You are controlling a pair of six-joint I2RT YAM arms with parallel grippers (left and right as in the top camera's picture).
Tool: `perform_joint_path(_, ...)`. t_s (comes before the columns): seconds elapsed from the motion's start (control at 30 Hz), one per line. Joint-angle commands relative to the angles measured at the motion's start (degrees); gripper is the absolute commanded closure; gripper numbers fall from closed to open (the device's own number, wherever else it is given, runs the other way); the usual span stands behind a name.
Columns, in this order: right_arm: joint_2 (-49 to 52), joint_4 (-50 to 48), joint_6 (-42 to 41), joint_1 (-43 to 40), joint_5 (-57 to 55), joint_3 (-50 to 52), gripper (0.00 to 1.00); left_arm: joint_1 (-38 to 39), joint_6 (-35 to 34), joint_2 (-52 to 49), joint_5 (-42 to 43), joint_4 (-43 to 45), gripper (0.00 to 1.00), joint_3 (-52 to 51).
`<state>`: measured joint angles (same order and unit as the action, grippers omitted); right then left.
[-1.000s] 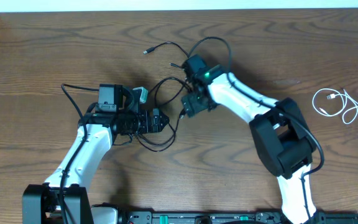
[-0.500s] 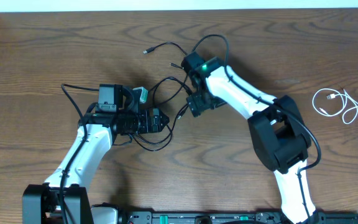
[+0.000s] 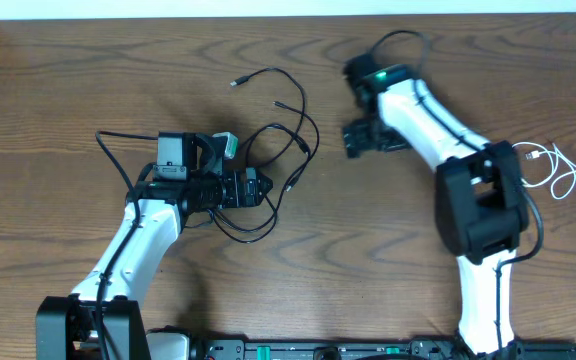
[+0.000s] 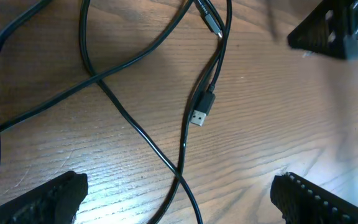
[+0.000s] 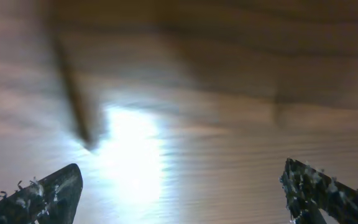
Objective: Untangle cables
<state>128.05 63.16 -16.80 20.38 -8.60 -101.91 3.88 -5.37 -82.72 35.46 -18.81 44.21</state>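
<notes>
Tangle of thin black cords (image 4: 202, 111) in loose crossing loops on brown wooden desk (image 3: 68, 80), left of centre. Left pincer (image 3: 260, 188) (image 4: 176, 183) spread wide at the tangle, 2 cords running between its fingers, ungripped. Right pincer (image 3: 358, 138) (image 5: 180, 171) spread wide over bare desk, well apart from tangle; holds nothing. Thin white cord (image 3: 540, 155) coiled alone at right, just beside right arm (image 3: 478, 200).

Brown wood-grain table (image 3: 58, 80) fills view; white strip (image 3: 268, 6) along far edge; bright glare patch in right wrist view
</notes>
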Motion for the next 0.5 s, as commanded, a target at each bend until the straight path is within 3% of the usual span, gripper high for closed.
perform_joint_path(0.0,0.46,0.33,-1.81,-2.75,0.37,-0.35,0.01,0.07,0.22,0.35,0.96,-0.79,0.0,0.7)
perform_joint_path(0.3,0.48,0.52,-1.81,-7.45,-0.07,-0.33,0.01,0.07,0.79,0.31,5.22,1.95,0.0,0.7)
perform_joint_path(0.47,0.48,0.5,-1.81,-7.98,-0.07,-0.33,0.01,0.07,-4.04,0.31,5.44,1.73,0.05,3.67)
